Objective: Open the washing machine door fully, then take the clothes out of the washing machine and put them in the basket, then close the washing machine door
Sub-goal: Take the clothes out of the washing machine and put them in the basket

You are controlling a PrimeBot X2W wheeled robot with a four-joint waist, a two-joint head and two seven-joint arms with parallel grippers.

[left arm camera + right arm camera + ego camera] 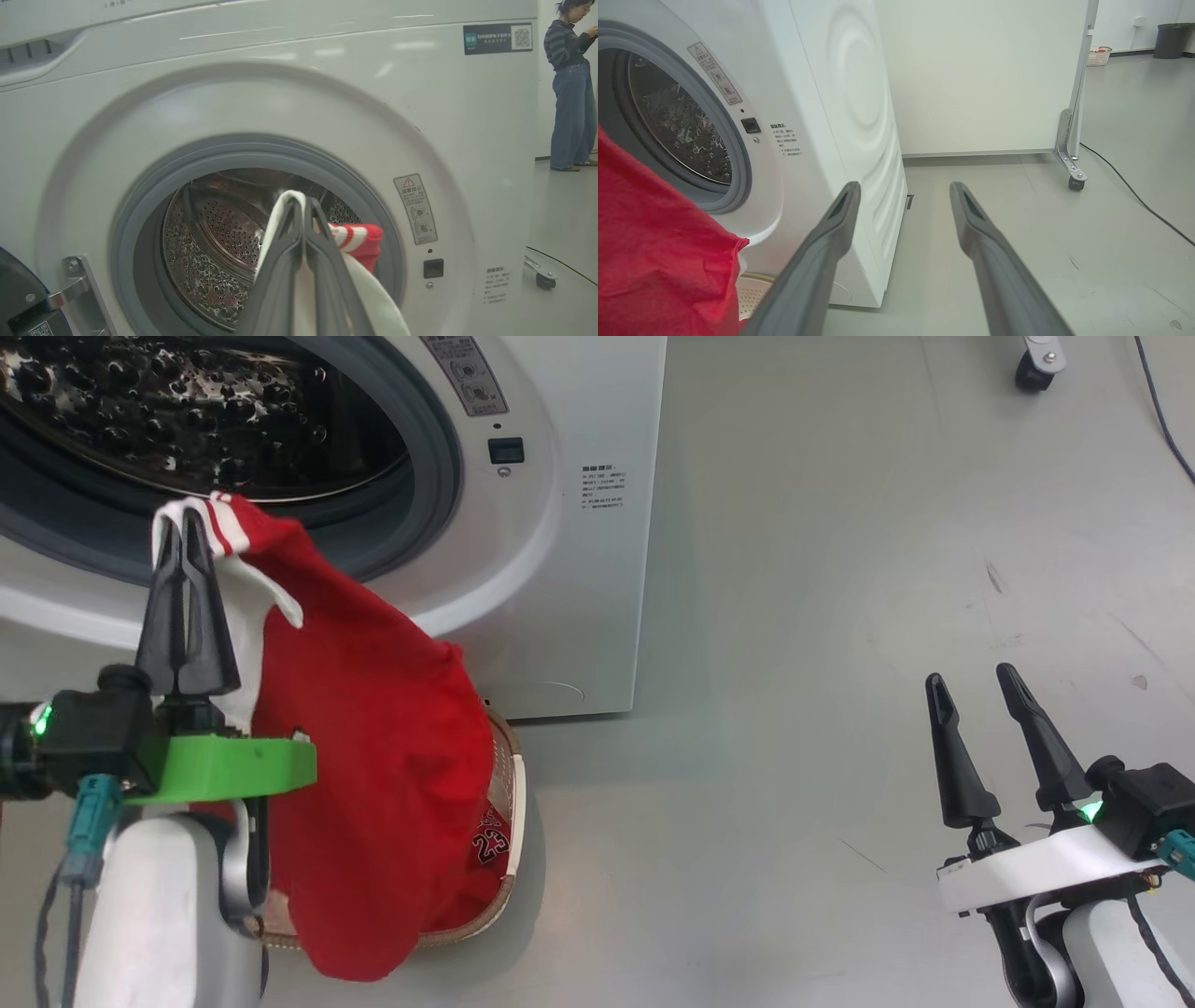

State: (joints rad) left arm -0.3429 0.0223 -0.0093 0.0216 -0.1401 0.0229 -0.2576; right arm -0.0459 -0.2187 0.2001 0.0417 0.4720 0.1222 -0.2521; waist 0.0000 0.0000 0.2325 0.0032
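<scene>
**While the left gripper clamps the garment above the basket, the right one hangs open**

- Left gripper (184,518): fingers pressed together, pinching the white, red-striped edge of the red-and-white garment (373,728). In the left wrist view, the same gripper (301,200) has white cloth wrapped over the fingertips and the striped cuff just right of them.
- Garment: held up in front of the lower part of the washing machine (579,569) opening. Its red body drapes down over the basket (516,803), and the bottom hem hangs past the basket's near rim in the head view.
- Basket: on the floor, close against the machine's front, lower right of the opening. Most of it is covered by the hanging cloth.
- Red jersey (492,840): the "23" print is visible inside the basket by its right wall. I can't tell how much of it lies in there.
- Washing machine door (18,298): swung off the opening. Its black edge and chrome hinge (70,289) sit at the lower left of the left wrist view. The steel drum (187,411) and grey seal are exposed.
- Right gripper (971,677): fingers wide apart with nothing between them, over bare floor well to the right of the machine. In its own wrist view, this gripper (904,186) points past the machine's front right corner.
- Background: a person (567,84) stands beyond the machine's right side. A cable (1162,411) runs along the floor.
</scene>
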